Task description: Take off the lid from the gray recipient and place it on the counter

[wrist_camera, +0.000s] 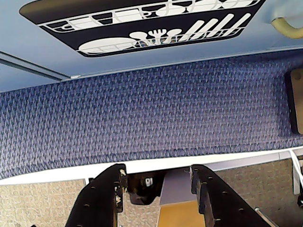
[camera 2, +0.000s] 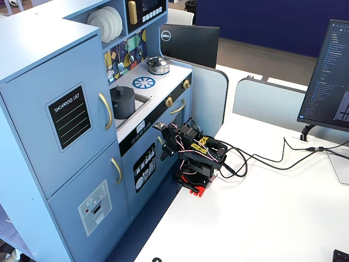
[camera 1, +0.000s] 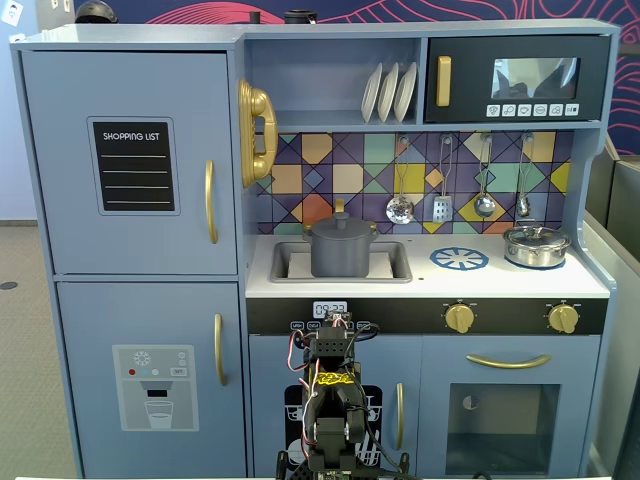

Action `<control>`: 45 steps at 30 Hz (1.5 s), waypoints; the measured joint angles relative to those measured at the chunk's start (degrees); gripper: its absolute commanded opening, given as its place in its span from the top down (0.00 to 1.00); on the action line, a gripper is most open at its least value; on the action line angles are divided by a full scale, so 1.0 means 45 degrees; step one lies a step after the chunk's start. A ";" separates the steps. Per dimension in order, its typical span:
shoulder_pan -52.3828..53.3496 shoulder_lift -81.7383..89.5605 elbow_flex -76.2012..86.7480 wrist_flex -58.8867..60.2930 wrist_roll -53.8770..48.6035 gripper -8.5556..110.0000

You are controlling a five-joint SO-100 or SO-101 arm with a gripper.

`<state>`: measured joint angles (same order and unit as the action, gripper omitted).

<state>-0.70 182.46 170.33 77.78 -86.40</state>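
Observation:
The gray recipient point(camera 1: 340, 255) stands in the sink cut-out of the counter point(camera 1: 500, 278), with the dark gray lid point(camera 1: 340, 226) on top of it. Both also show in the other fixed view, the recipient point(camera 2: 123, 105) with its lid point(camera 2: 121, 90) in the sink cut-out. My arm point(camera 1: 330, 400) is folded low on the white table in front of the toy kitchen, far below the pot. My gripper point(wrist_camera: 158, 172) is open and empty in the wrist view, pointing down over the table edge; it also shows in a fixed view point(camera 2: 165, 148).
A shiny silver pot point(camera 1: 536, 245) sits at the counter's right, next to the blue burner print point(camera 1: 459, 259). Blue carpet point(wrist_camera: 142, 113) lies between the table edge and the dishwasher door point(wrist_camera: 142, 23). Cables point(camera 2: 256, 158) and a monitor point(camera 2: 330, 76) are on the table.

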 measured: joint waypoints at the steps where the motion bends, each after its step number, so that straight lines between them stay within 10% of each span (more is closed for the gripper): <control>1: 0.0000 0.0000 0.0000 0.0000 0.0000 0.93; 24: 0.0508 -0.0391 -0.1211 -0.0117 0.1309 0.93; 45: 0.0605 -0.5195 -0.8848 -1.1621 -0.0898 0.80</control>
<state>2.02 159.08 130.52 25.49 -90.44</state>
